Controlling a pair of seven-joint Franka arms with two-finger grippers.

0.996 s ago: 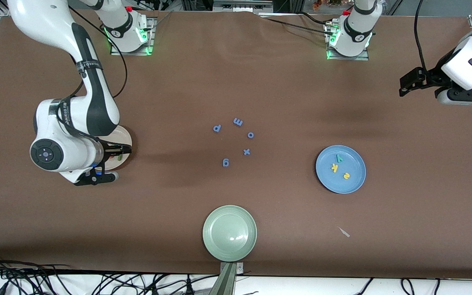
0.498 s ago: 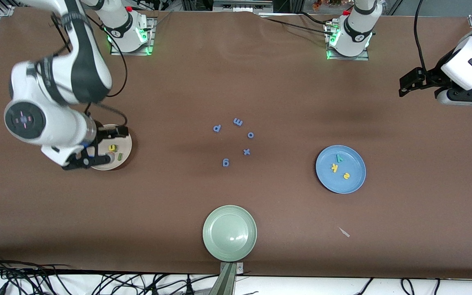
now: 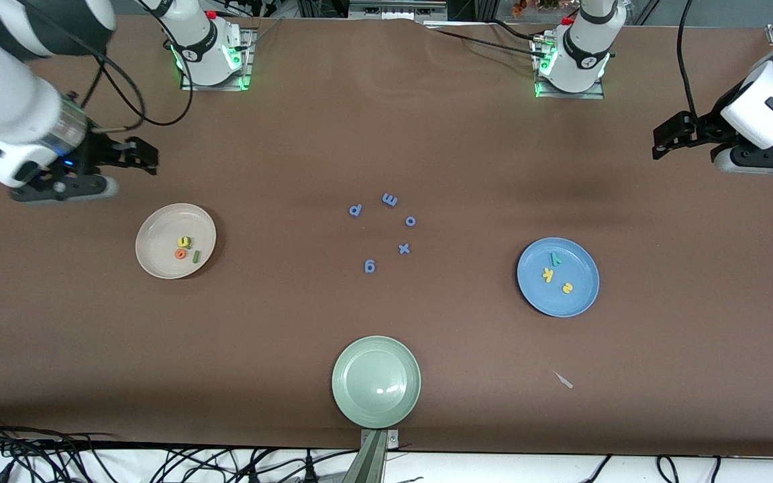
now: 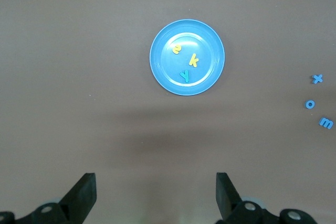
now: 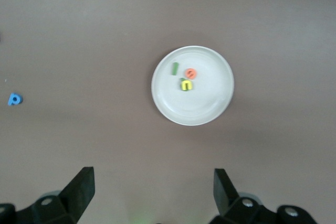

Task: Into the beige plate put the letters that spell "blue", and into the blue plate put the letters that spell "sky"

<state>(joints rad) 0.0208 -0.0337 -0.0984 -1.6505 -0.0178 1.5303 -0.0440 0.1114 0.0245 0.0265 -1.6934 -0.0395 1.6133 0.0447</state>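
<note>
Beige plate [image 3: 151, 258] holds yellow u [image 3: 184, 241], orange e [image 3: 180, 253], green l [image 3: 196, 255]; b unclear. Blue plate [image 3: 578, 298] holds s, k, y [image 4: 186, 62]. Right gripper [image 3: 139, 153] and left gripper [image 3: 665, 139] aloft, fingers released, empty. Task looks nearly or fully done.

Front view: high camera across table [image 3: 427, 134], faces robot bases, takes in whole table. Left wrist view: looks straight down from height, blue plate [image 4: 187, 57] centred. Right wrist view: same downward look, beige plate [image 5: 192, 108] centred. Front view shares both plates: blue plate [image 3: 557, 298], beige plate [image 3: 158, 235].
</note>
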